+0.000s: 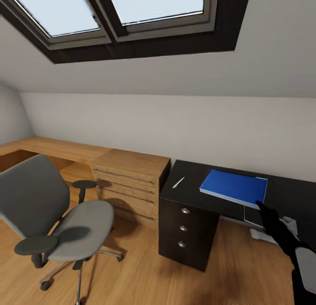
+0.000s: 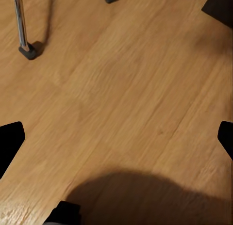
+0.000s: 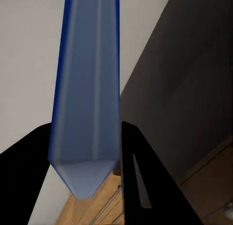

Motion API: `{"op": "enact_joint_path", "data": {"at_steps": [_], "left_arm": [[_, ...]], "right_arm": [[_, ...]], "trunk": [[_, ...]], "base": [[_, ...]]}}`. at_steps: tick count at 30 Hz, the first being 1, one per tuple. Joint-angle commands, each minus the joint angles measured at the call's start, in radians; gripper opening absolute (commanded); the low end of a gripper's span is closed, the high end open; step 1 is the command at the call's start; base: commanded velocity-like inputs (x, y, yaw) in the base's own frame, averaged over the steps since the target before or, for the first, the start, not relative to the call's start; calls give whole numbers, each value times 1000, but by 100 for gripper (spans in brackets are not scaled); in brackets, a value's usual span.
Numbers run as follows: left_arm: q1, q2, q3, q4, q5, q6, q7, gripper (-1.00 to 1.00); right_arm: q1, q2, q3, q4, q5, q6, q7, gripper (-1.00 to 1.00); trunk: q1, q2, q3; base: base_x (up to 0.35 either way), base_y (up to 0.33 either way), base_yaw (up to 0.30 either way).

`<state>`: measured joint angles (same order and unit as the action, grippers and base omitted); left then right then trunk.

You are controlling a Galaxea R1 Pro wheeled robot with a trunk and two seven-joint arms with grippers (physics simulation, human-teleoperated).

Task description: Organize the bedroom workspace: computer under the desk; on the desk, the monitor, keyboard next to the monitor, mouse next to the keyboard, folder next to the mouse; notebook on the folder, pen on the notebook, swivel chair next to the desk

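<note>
One step in hand: right gripper (image 1: 262, 207) clamps blue folder (image 1: 234, 187) over table (image 1: 188, 192); next, prob lower & release.

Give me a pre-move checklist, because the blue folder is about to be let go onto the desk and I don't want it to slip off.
1. Flat bright blue folder gripped by right gripper: ok, black fingers flank its edge.
2. Folder over the glossy black desk: ok.
3. Folder resting flat on the top: cannot tell.
4. Thin white pen out of the folder's way: ok, it lies apart, towards the desk's left end.
5. Grey swivel chair seat cleared of the folder: ok.
6. Left gripper free: ok, open over bare wooden floor.
</note>
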<state>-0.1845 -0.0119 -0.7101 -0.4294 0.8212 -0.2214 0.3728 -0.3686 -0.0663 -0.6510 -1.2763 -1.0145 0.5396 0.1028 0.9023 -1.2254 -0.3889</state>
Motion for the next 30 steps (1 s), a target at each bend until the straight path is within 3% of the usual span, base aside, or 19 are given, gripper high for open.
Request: {"op": "enact_joint_path", "data": {"at_steps": [1,17,24,30], "left_arm": [[-1,0,-9,0,9,-6,6,100],[-1,-11,-11,5,8,-11,5,100],[-1,-11,-11,5,6,-13,5,100],[-1,-12,-12,5,4,-13,5,100]], "right_arm": [[-1,0,-2,0,-1,6,3,-100],[-1,-4,-3,6,1,-1,5,-100],[-1,-3,-2,9,1,-10,5,-100],[-1,0,3,49,1,-81,5,-100]], "trunk": [[-4,7,2],[-65,119,52],[-65,119,52],[-65,119,52]], "base": [[0,0,-297],[0,0,-297],[0,0,-297],[0,0,-298]]}}
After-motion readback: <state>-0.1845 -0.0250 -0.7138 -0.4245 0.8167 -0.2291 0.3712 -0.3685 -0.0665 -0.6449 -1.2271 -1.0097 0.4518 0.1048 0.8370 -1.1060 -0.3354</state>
